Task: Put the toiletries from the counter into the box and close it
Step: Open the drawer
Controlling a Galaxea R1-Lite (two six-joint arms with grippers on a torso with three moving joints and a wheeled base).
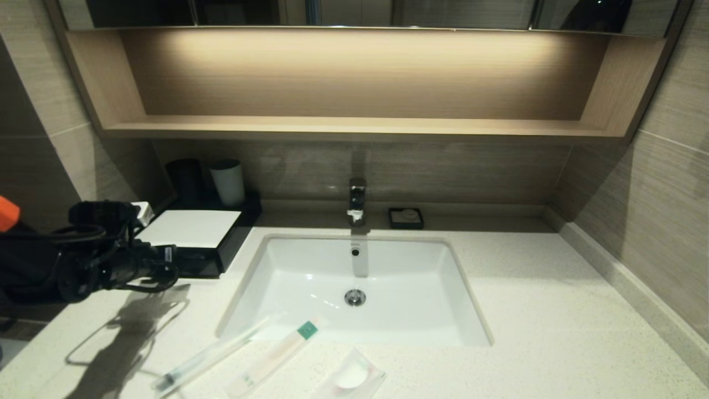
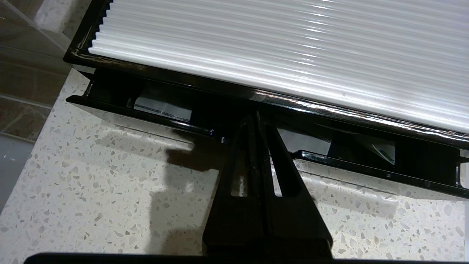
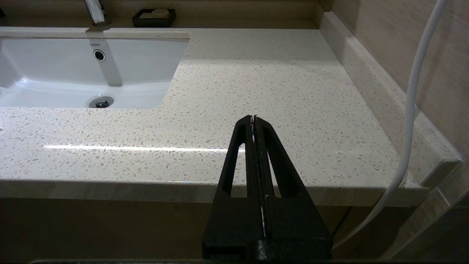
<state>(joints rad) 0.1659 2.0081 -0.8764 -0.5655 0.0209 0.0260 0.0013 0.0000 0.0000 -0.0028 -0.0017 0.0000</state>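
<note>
The black box with its ribbed white top [image 1: 191, 228] stands at the counter's back left. Its drawer tray [image 2: 370, 169] is pulled out a little, and pale wrapped pieces show in the gap. My left gripper [image 2: 257, 114] is shut, with its tips at the middle of the drawer's front rim; it also shows in the head view [image 1: 169, 259]. Three toiletries lie on the counter [image 1: 526, 310] in front of the sink: the clear sleeve with a dark end [image 1: 207, 354], the whitish packet with a green end [image 1: 279, 352] and the square sachet with a white disc [image 1: 352, 378]. My right gripper [image 3: 253, 118] is shut and empty off the counter's front right edge.
The white sink basin [image 1: 388, 266] with its tap [image 1: 357, 200] fills the middle. A black cup [image 1: 185, 178] and a white cup [image 1: 228, 182] stand behind the box. A small black dish [image 1: 406, 218] sits by the back wall. A white cable [image 3: 412, 110] hangs on the right.
</note>
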